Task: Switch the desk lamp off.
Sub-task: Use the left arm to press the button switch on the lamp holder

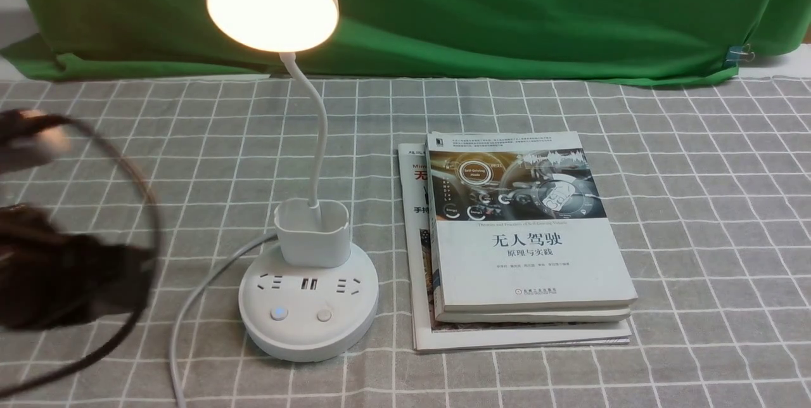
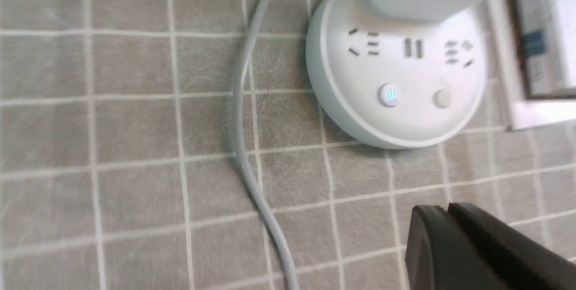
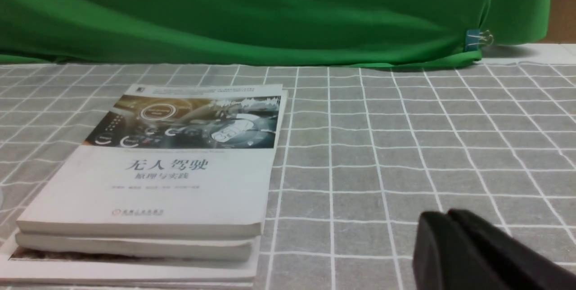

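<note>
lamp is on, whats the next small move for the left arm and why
Probably move the left gripper across to the lit button on the lamp base and press: the head glows, and the fingers, seemingly shut, sit clear of the lamp base.

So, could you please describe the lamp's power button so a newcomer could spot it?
Find the glowing desk lamp left of the book stack. Its round base carries two small buttons. The power button is the left one, lit blue; its neighbour is plain.

left arm [image 1: 63,275] blurred, left tool [image 2: 447,211] edge-cropped — desk lamp [image 2: 405,78] too
</note>
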Tool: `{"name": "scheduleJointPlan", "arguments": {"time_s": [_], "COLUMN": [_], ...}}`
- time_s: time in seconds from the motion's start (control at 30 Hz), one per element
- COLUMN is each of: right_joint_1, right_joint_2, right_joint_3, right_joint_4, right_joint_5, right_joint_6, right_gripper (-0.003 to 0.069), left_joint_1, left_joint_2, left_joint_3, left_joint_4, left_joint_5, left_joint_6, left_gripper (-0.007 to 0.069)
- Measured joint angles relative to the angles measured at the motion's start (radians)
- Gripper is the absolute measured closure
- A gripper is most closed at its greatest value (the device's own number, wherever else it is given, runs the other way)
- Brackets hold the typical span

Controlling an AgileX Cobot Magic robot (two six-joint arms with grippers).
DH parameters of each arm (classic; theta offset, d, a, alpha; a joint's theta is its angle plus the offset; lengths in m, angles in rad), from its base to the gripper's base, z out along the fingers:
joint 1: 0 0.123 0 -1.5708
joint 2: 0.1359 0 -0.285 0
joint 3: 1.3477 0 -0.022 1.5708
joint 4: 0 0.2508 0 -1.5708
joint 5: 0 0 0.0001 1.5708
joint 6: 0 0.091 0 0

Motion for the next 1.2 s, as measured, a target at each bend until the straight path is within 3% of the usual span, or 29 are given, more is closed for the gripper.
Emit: {"name": "scheduleJointPlan", "arguments": {"time_s": [0.33,0.4,0.8,1.2], "right_joint_1": [0.000,0.000,0.000,0.000], "right_joint_2": [0.000,0.000,0.000,0.000], "right_joint_3": [0.000,0.000,0.000,0.000], "right_joint_4": [0.000,0.000,0.000,0.000], "right_joint_5": [0.000,0.000,0.000,0.000], "right_joint_6": [0.000,0.000,0.000,0.000], "right_gripper": [0.0623,0.0623,0.0623,0.0623], "left_joint_1": [-0.432,-0.475,-0.480,-0.472], "left_joint_2": [0.438,0.494,0.704,0.774], "left_joint_3": [-0.224,-0.270,-0.448,-0.471], "left_joint_4": [0.207,0.214,0.244,0.273], "left_joint_5": [-0.028,-0.016,0.046,0.072], "left_joint_6": [-0.198,-0.223,-0.241,-0.242], "left_gripper": [0.0606,0.0606,0.0606,0.0606]}}
